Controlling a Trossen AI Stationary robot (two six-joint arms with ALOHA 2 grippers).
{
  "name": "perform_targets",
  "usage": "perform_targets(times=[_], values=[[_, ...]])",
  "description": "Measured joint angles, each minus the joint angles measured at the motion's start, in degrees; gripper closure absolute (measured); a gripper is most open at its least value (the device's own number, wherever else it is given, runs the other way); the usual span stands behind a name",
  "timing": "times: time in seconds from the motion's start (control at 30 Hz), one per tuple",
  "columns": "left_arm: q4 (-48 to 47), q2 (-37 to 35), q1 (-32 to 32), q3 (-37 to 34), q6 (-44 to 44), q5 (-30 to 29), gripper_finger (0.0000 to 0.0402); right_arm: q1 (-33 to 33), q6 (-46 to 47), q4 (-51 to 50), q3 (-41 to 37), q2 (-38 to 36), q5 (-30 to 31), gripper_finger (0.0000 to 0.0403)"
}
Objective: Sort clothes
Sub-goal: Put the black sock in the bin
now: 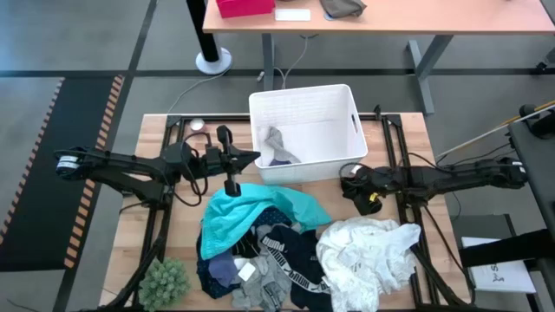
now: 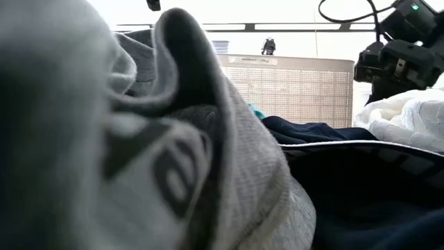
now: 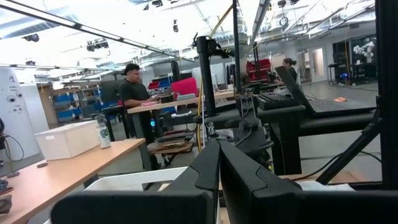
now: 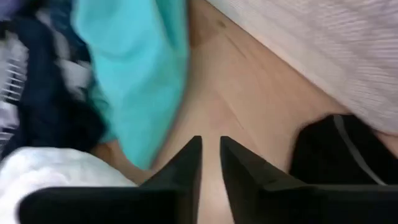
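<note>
The clothes lie in a heap on the near half of the table: a teal one (image 1: 251, 212) on top at the far side, navy and black ones with white print (image 1: 286, 251), a grey one (image 1: 260, 286) and a large white one (image 1: 368, 251). A grey striped sock (image 1: 277, 147) lies inside the white bin (image 1: 342, 100). My left gripper (image 1: 249, 159) is shut and empty, hovering at the bin's left near corner. My right gripper (image 4: 210, 146) points slantwise down at bare wood between the teal garment (image 4: 143, 74) and the bin wall (image 4: 329, 50), fingers a narrow gap apart, holding nothing.
A green spiky plant (image 1: 165, 282) stands at the table's near left corner. A dark thing (image 4: 329, 149) lies by the bin near my right gripper. The grey garment (image 2: 104, 139) fills most of the low view. Beyond the table stand a desk (image 1: 390, 22) and people.
</note>
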Motion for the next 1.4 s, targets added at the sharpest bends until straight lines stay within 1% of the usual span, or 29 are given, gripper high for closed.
perform_targets(times=[0.1, 0.2, 0.33, 0.5, 0.63, 0.73, 0.8, 0.97, 1.03, 1.13, 1.23, 1.37, 1.4], values=[[0.01, 0.06, -0.02, 0.02, 0.0, 0.0, 0.0402, 0.73, 0.01, -9.16, 5.77, 3.93, 3.01, 0.0322], [-0.02, 0.09, 0.0, 0.02, 0.0, 0.0, 0.0402, 1.28, -0.05, -14.08, 9.98, 8.65, 5.4, 0.0291], [-0.43, 0.09, -0.01, -0.04, 0.0, -0.01, 0.0402, 1.34, -1.31, -14.61, 12.32, 15.48, 5.92, 0.0256], [-0.48, 0.1, -0.01, -0.07, 0.0, -0.02, 0.0401, 1.34, -1.32, -14.88, 12.52, 24.2, 6.13, 0.0228], [-0.66, 0.1, -0.02, -0.09, 0.0, -0.02, 0.0402, 1.34, -0.07, -14.68, 12.52, 30.05, 10.4, 0.0208], [-0.91, 0.09, 0.0, -0.11, -0.02, -0.02, 0.0402, 1.34, -0.01, -14.51, 12.77, 33.27, 14.17, 0.0189], [-0.9, 0.11, 0.0, -0.13, -0.02, -0.02, 0.0402, 1.43, -0.02, -14.14, 13.09, 34.63, 15.66, 0.0176], [-0.99, 0.11, -0.02, -0.15, -0.24, -0.03, 0.0402, 1.4, 0.74, -13.17, 13.17, 36.56, 16.46, 0.0155], [-1.12, 0.1, -0.02, -0.15, -0.42, -0.02, 0.0401, 1.32, 1.89, -12.96, 13.11, 36.57, 15.59, 0.0161], [-1.18, 0.11, -0.02, -0.15, -0.44, -0.02, 0.0402, 1.28, 2.29, -12.57, 13.06, 36.33, 13.91, 0.0198], [-1.22, 0.11, -0.02, -0.15, -0.47, -0.04, 0.0401, 1.3, 1.59, -12.39, 13.02, 36.24, 12.56, 0.0265], [-1.33, 0.11, -0.02, -0.15, -0.63, -0.04, 0.0402, 1.4, -0.67, -11.97, 13.0, 36.25, 11.31, 0.0375], [-1.33, 0.11, 0.0, -0.15, -0.63, -0.02, 0.0402, 1.67, -1.46, -11.83, 12.97, 36.24, 11.45, 0.0388]])
